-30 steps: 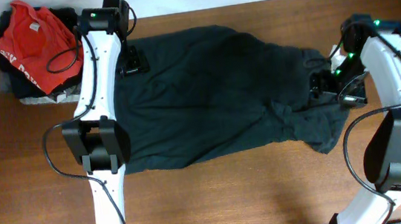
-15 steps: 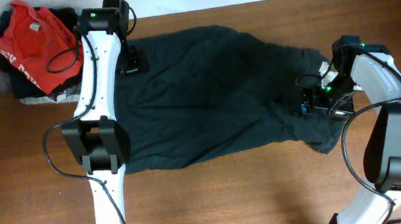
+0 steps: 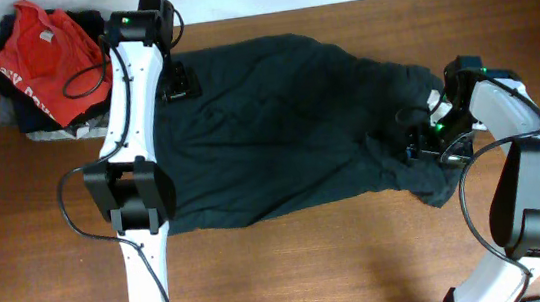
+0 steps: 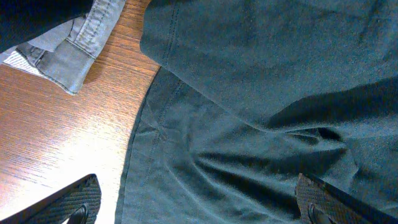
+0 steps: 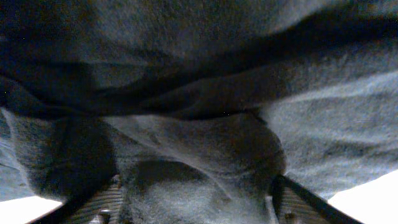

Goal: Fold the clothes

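Observation:
The dark blue-black garment (image 3: pixel 277 120) lies spread and wrinkled across the middle of the table. It fills most of the left wrist view (image 4: pixel 261 93) and the right wrist view (image 5: pixel 199 74). My left gripper (image 3: pixel 179 80) is open above its far left edge, its fingers (image 4: pixel 78 199) wide apart over cloth and wood (image 4: pixel 199 208). My right gripper (image 3: pixel 415 141) sits low on the bunched right end, near a small white mark (image 3: pixel 435 95). It is open, with a raised fold of cloth between its fingers (image 5: pixel 196 202).
A red T-shirt (image 3: pixel 39 60) lies on a pile at the far left corner, with a light grey folded garment (image 3: pixel 47 134) under it, also in the left wrist view (image 4: pixel 68 53). The brown wooden table (image 3: pixel 311 257) shows in front of the garment.
My right gripper has moved left from the garment's right edge onto its bunched end and lowered onto the cloth. The left arm has not moved.

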Motion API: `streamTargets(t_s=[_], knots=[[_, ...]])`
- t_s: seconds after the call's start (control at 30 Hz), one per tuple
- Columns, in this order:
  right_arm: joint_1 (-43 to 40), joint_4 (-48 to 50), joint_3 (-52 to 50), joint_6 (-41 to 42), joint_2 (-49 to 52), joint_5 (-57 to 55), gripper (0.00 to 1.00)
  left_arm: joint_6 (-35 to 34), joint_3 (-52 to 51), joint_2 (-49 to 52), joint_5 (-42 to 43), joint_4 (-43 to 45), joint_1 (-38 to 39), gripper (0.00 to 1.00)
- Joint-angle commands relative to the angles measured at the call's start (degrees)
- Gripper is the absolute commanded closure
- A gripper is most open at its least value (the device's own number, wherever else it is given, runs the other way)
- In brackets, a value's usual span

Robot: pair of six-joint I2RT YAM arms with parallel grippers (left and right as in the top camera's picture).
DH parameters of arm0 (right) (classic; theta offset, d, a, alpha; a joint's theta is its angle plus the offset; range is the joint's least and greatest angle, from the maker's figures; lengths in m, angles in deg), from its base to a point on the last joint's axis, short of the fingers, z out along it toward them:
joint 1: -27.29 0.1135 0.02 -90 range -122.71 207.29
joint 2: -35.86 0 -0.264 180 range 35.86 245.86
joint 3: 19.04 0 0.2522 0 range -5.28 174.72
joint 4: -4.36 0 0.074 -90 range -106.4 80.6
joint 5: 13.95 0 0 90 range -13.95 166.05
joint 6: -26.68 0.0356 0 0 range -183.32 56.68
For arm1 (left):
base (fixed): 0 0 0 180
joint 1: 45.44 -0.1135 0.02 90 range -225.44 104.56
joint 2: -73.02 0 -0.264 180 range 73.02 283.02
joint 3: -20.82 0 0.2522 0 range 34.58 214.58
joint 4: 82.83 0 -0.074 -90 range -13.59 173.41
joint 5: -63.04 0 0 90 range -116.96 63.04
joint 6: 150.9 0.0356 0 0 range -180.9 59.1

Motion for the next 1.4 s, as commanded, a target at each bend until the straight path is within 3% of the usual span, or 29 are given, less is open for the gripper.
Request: streamTargets(t_s=[0.0, 0.07, 0.27, 0.87, 0.9, 0.97, 1.07, 1.1, 1.23, 1.37], knots=[[-0.2, 0.4, -0.4, -0.1, 0.0, -0.7, 0.50, 0.5, 0.8, -0.7, 0.3, 0.1, -0.3, 0.00], [-0.2, 0.4, -0.4, 0.0, 0.0, -0.8, 0.66, 0.5, 0.8, -0.7, 0.3, 0.1, -0.3, 0.00], [-0.2, 1.2, -0.4, 2.5, 0.0, -3.2, 0.96, 0.5, 0.8, -0.6, 0.3, 0.1, -0.3, 0.00], [-0.2, 6.4, 7.6, 2.3, 0.0, -8.8, 0.96, 0.5, 0.8, -0.6, 0.3, 1.0, -0.3, 0.00], [-0.2, 7.2, 7.6, 2.3, 0.1, -8.8, 0.94, 0.5, 0.8, -0.6, 0.3, 1.1, -0.3, 0.00], [-0.2, 8.0, 7.6, 2.0, 0.1, -8.8, 0.75, 0.5, 0.8, -0.6, 0.3, 1.2, -0.3, 0.00], [-0.2, 7.4, 7.6, 2.1, 0.1, -8.8, 0.17, 0.5, 0.8, -0.6, 0.3, 1.1, -0.3, 0.01], [-0.2, 7.0, 7.6, 2.2, 0.0, -8.8, 0.07, 0.5, 0.8, -0.6, 0.3, 1.1, -0.3, 0.01], [-0.2, 3.6, 7.7, 4.4, 0.0, -8.8, 0.00, 1.1, 0.8, -0.6, 0.3, 0.7, -0.3, 0.00], [-0.2, -3.2, 9.0, 7.0, 0.0, -9.2, 0.01, 3.7, 0.8, -0.6, 0.4, -0.3, -0.3, 0.01]])
